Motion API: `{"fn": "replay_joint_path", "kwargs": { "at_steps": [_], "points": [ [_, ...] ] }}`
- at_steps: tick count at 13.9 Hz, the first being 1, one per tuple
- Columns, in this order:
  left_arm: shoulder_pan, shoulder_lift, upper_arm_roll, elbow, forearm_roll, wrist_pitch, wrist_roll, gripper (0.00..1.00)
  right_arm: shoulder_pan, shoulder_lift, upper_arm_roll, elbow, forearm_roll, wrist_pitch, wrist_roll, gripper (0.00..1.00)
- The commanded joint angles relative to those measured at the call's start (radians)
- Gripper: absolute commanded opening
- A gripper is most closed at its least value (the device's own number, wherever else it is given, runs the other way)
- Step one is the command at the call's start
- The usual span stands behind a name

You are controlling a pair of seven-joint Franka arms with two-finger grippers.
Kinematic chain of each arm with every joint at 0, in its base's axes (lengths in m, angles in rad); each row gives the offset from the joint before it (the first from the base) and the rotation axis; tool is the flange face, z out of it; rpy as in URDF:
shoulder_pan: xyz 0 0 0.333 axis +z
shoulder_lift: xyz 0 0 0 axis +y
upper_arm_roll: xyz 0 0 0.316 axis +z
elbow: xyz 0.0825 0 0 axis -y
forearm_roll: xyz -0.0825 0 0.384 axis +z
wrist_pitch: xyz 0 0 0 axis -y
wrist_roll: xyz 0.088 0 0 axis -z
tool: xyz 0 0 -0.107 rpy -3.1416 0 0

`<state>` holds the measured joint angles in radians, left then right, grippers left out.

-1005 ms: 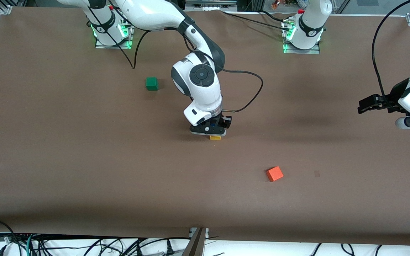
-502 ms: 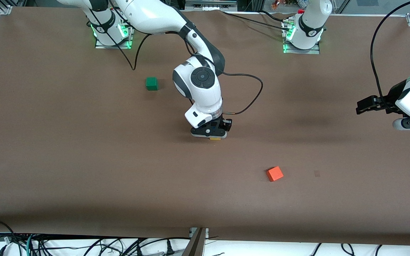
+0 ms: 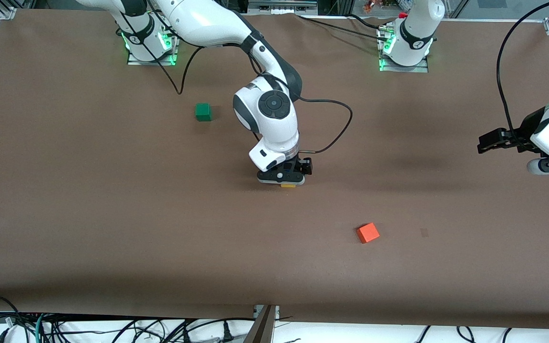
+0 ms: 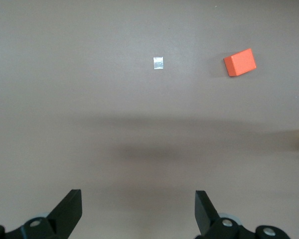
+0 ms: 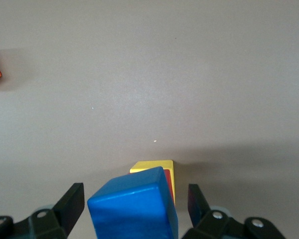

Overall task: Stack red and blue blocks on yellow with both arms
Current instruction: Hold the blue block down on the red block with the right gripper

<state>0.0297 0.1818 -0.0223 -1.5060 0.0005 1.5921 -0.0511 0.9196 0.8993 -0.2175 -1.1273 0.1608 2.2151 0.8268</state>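
My right gripper (image 3: 281, 179) is low over the stack in the middle of the table. In the right wrist view the blue block (image 5: 132, 211) sits between its fingers (image 5: 72, 201) with a gap on each side, so the gripper (image 5: 136, 191) is open. The blue block rests on the red block (image 5: 168, 181), which rests on the yellow cube (image 5: 152, 166). In the front view only the yellow cube's lower edge (image 3: 288, 185) shows under the gripper; the red and blue blocks are hidden. My left gripper (image 3: 486, 141) waits open and empty (image 4: 138, 199) above the left arm's end of the table.
An orange cube (image 3: 367, 233) lies nearer the front camera than the stack, toward the left arm's end; it also shows in the left wrist view (image 4: 240, 62). A green cube (image 3: 203, 112) lies farther from the camera, toward the right arm's end. A small pale mark (image 3: 424, 232) is beside the orange cube.
My right gripper has opened further around the blue block on the stack, staying at about the same height. My left gripper has not moved.
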Motion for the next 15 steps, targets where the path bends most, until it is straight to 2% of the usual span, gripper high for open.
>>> {"fn": "replay_joint_path", "kwargs": {
  "at_steps": [1, 6, 15],
  "points": [
    [0.003, -0.002, -0.002, 0.004, 0.016, 0.008, 0.020, 1.00, 0.004, -0.005, -0.006, 0.020, -0.012, -0.015, 0.005, 0.99],
    [0.001, 0.004, -0.004, 0.006, 0.015, 0.008, 0.016, 1.00, -0.005, -0.032, -0.017, 0.026, -0.004, -0.101, 0.002, 0.99],
    [0.001, 0.004, -0.004, 0.006, 0.013, 0.008, 0.017, 1.00, -0.012, -0.062, -0.016, 0.026, -0.003, -0.130, 0.000, 0.99]
  ]
}}
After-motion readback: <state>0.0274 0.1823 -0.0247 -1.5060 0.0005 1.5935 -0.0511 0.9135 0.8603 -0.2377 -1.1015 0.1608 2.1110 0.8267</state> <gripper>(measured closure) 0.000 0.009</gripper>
